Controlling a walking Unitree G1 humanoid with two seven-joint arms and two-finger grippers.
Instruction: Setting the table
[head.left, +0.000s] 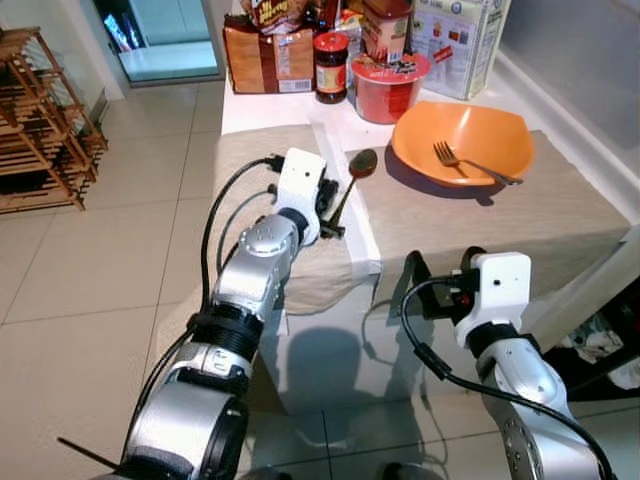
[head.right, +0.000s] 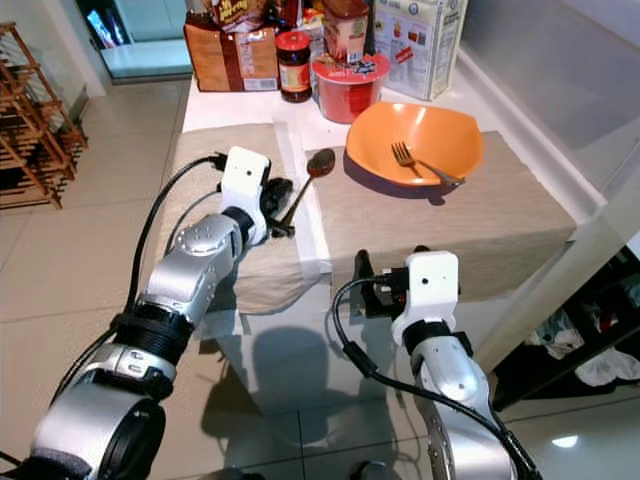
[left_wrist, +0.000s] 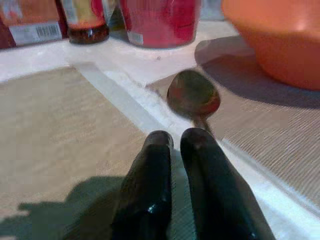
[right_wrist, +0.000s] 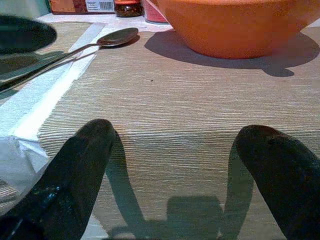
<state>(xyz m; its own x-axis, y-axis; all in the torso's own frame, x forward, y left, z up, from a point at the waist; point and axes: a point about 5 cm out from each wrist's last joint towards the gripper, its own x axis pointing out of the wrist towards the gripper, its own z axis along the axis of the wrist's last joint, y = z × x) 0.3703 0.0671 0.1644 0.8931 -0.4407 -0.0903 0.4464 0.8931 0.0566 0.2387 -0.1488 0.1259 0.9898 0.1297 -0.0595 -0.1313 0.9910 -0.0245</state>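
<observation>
Your left gripper (left_wrist: 172, 145) is out over the table, fingers nearly closed beside the handle of the spoon (head.left: 360, 165). The spoon lies along the white strip between the two beige placemats, its bowl pointing toward the back of the table and just beside the near-left edge of the orange bowl (head.left: 470, 135). From your left wrist view you can see the two black fingers close side by side, with the spoon's bowl poking out right past their tips.

The orange bowl sits at the far end of the right placemat (head.left: 520, 215), and there's a fork (head.left: 470, 165) lying inside it, tines toward the left, handle resting up on the right rim.

Your right gripper (right_wrist: 172, 150) is down at table height at the near edge of that right placemat, fingers spread wide apart with nothing between them, not touching anything you can make out.

Behind the bowl there's a red tub (head.left: 388, 88), a jar with a red lid (head.left: 331, 68), a brown packet (head.left: 268, 60) and a white carton (head.left: 455, 40), all bunched up at the back of the table. A wooden rack (head.left: 40, 120) stands off to the left on the tiled floor.
</observation>
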